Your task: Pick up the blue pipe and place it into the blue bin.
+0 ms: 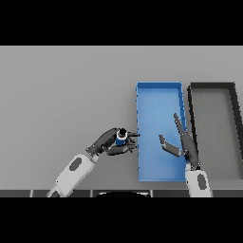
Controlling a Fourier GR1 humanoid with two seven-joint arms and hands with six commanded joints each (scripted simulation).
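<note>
Risk first: we judge the blue pipe (121,138) could catch on the near-left wall of the blue bin (159,86) if carried across too low, since it sits just outside that wall. A loose hold could also let it tip out and drop on the grey table (61,95) short of the bin.

We see the left hand (110,141) clasped around the pipe, fingers and thumb curled about its sides. The pipe stands roughly upright in the grasp, its dark top showing, just left of the bin's left wall and not yet over the floor of it.

The right hand (182,142) hangs over the bin's right half, fingers straight and spread, holding nothing. A dark bin (212,86) lies right of the blue one.
</note>
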